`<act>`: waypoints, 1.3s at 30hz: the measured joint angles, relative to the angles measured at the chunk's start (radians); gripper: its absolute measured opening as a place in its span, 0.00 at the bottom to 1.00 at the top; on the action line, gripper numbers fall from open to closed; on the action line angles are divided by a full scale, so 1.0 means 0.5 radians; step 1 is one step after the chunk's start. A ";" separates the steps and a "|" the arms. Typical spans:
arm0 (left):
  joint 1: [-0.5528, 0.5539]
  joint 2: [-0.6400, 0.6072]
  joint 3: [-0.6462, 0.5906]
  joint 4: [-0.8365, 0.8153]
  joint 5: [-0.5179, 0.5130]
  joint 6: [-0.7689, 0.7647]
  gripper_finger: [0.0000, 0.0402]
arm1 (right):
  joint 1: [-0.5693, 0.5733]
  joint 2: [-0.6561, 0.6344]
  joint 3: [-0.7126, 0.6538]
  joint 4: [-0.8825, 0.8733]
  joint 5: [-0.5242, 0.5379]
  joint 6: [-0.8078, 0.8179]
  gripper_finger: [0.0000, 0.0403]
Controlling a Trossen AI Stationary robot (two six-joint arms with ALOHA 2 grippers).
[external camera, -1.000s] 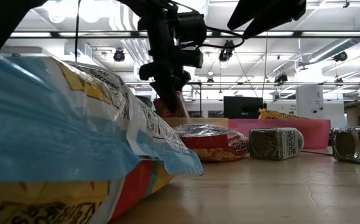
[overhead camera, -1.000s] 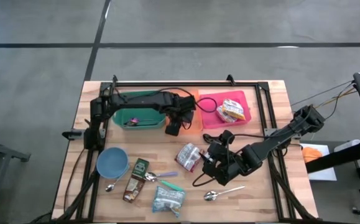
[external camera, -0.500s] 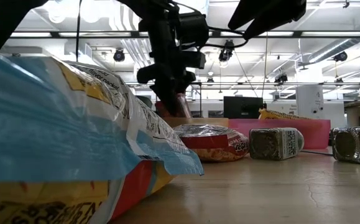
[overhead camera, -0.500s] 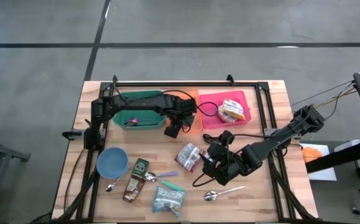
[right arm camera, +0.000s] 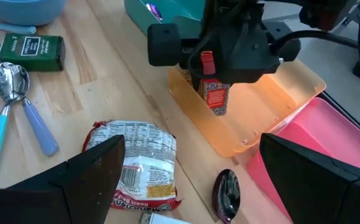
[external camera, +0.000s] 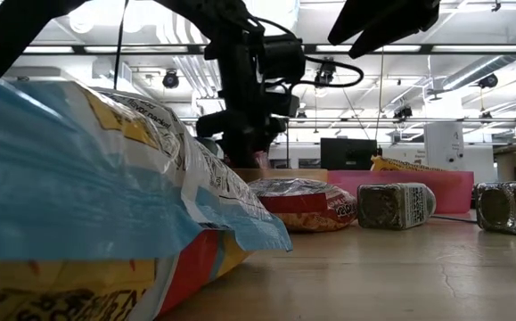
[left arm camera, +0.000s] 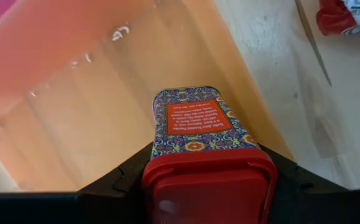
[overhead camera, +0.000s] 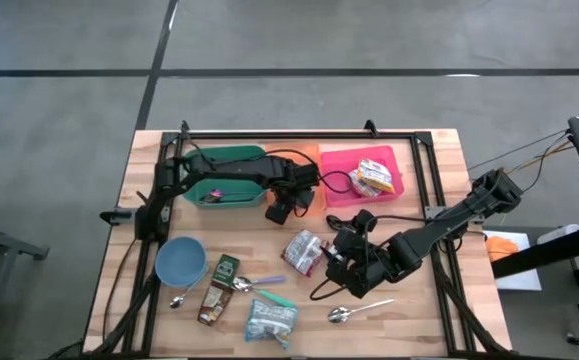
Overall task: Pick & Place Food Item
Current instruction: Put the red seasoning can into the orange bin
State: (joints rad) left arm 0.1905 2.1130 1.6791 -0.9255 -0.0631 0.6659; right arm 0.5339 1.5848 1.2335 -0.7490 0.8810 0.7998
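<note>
L gripper (right arm camera: 214, 81) hangs over the orange tray (right arm camera: 273, 102), fingers (left arm camera: 120, 180) clamped on a patterned tin w/ red lid (left arm camera: 195, 127); tin's bottom end hovers just above the tray floor, not touching as far as I can tell.

Risks: tin is held by its lid end only, so letting go while it's off the floor could tip or bounce it vs the low tray wall. Coming down tilted could shove the light tray across the desk (overhead camera: 429, 310).

R gripper (overhead camera: 341, 268) waits high over the desk by a foil snack pack (overhead camera: 304, 250), fingers wide apart, holding nothing.

Containers: orange tray otherwise bare; pink tray (overhead camera: 341, 190) has a yellow-red snack bag (overhead camera: 373, 176); green bin (overhead camera: 231, 158) holds a small purple item; blue bowl (overhead camera: 180, 260) looks empty.
</note>
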 joint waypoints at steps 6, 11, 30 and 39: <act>0.002 0.002 0.000 -0.056 -0.009 0.001 0.50 | 0.000 0.000 -0.001 0.000 0.000 0.000 0.91; 0.002 0.002 0.000 -0.096 -0.066 -0.021 0.50 | 0.000 0.000 -0.002 0.000 0.000 0.001 0.91; -0.006 0.010 0.000 -0.078 -0.076 -0.247 0.60 | 0.000 0.001 -0.003 0.008 -0.037 0.017 0.91; -0.006 0.009 0.000 -0.099 -0.087 -0.347 0.61 | 0.000 0.001 -0.003 0.011 -0.040 0.024 0.91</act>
State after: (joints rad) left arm 0.1875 2.1178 1.6791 -0.9750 -0.1065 0.4925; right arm 0.5339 1.5852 1.2320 -0.7437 0.8612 0.8116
